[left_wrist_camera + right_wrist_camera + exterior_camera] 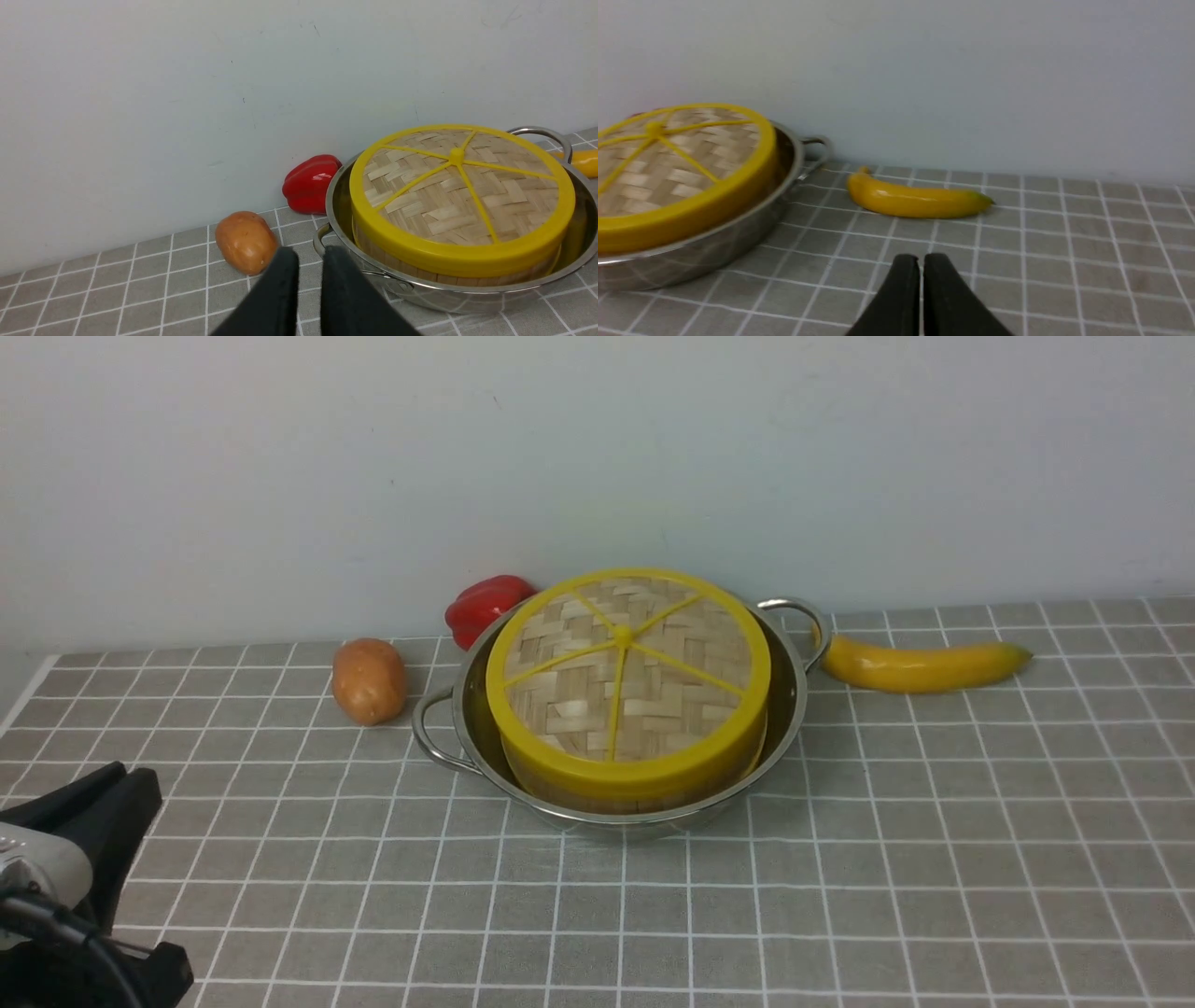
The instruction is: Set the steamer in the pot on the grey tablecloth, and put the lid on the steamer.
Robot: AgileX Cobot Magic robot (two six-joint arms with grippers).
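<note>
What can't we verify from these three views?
- Steamer floor and inside: hidden in all views by the lid.
- Pot bottom: covered by the steamer.
- Red pepper: partly behind the pot rim in the front view; almost wholly hidden in the right wrist view.
- Right gripper: outside the front view.
- Left gripper: front view's edge cuts off the arm.
- Potato: absent from the right wrist view.

left arm point(65, 887): black angular housing with a pale grey rounded section
cable point(89, 943): black, curving along the left arm's lower part
left gripper point(309, 261): 2 matte black fingers, flat, tapering to blunt tips
right gripper point(921, 266): 2 matte black fingers, smooth, rounded at the tips
</note>
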